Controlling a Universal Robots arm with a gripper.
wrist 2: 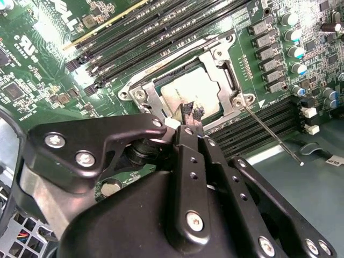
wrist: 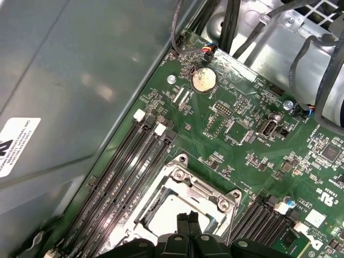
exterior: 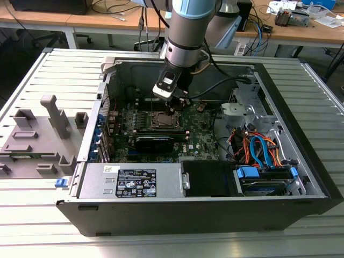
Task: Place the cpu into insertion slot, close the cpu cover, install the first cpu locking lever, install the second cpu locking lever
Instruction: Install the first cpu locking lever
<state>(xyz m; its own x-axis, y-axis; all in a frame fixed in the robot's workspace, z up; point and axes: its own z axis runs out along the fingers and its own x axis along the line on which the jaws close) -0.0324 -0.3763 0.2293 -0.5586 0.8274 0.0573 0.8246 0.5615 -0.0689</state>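
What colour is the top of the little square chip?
Silvery-grey. The cpu shows best in the second wrist view, sitting inside the metal frame just beyond the claw.

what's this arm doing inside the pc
A single robot arm is reaching into an open desktop computer case, its black gripper down over the square silver-rimmed CPU socket on the green motherboard. The small silvery-grey square CPU already sits in the socket, with the thin silvery metal cover frame lying around it. The jaws appear closed, their tips at the chip's edge. A thin metal locking lever juts out beside the socket.
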